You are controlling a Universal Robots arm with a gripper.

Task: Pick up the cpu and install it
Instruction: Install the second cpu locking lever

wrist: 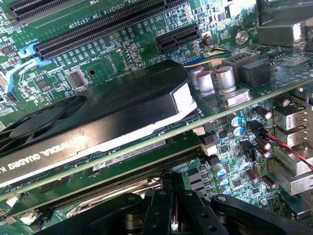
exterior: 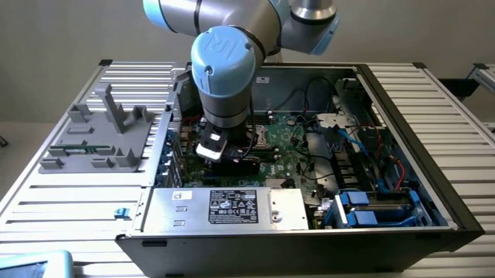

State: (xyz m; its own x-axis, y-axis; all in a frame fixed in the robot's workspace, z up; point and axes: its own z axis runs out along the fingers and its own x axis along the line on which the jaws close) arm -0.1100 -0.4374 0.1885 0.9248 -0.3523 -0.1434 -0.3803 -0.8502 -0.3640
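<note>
One arm reaches down inside the open computer case (exterior: pixel 402 174), its gripper (wrist: pixel 172 208) closed, black fingers (wrist: pixel 161 205) pressed together just beside a black graphics card (wrist: pixel 98 112) on its green board. I cannot make out the cpu anywhere, and nothing sits between the fingers. Risk, as I judge it: the fingers knocking the upright silver capacitors (wrist: pixel 215 78) at two o'clock, or snagging the thin red wire (wrist: pixel 288 149) at three.
</note>
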